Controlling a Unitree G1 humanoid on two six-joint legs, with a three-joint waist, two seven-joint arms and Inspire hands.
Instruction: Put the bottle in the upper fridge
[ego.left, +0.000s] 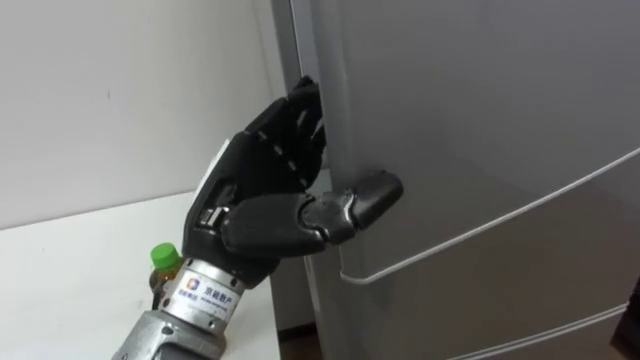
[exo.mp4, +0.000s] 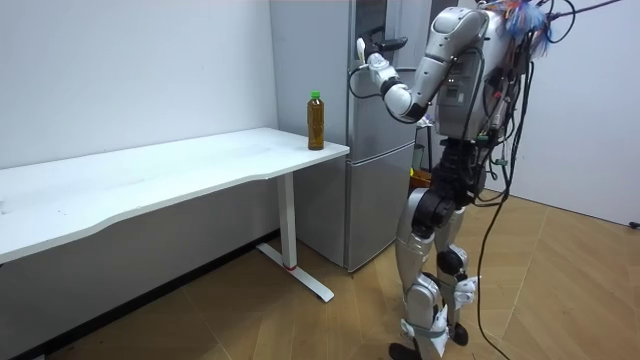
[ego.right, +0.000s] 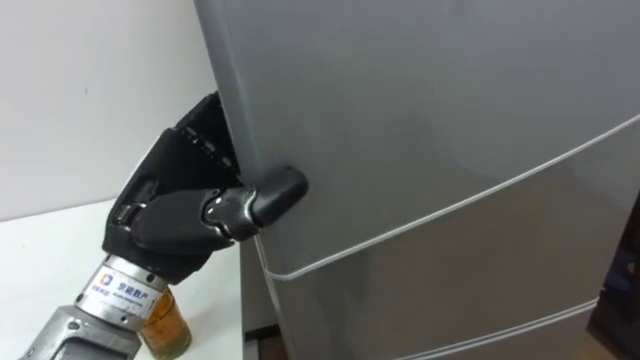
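Note:
The bottle (exo.mp4: 316, 120), amber with a green cap (ego.left: 163, 255), stands upright on the white table's (exo.mp4: 180, 165) corner beside the grey fridge (exo.mp4: 372, 200). My left hand (ego.left: 260, 190) is raised at the left edge of the upper fridge door (ego.left: 480, 100). Its fingers (ego.left: 295, 115) hook round that edge and its thumb (ego.left: 365, 195) lies on the door's front. Nothing of the fridge's inside shows. The bottle's body (ego.right: 165, 325) is just below my left wrist, apart from the hand. I stand close in front of the fridge. My right hand (exo.mp4: 418, 176) hangs low by my hip.
A seam (ego.left: 480, 235) marks off the lower fridge door (ego.left: 520, 300) under the upper one. The white wall (ego.left: 120, 90) backs the table. The table's right end (exo.mp4: 335, 152) almost meets the fridge's side. Wooden floor (exo.mp4: 560, 290) lies open behind me.

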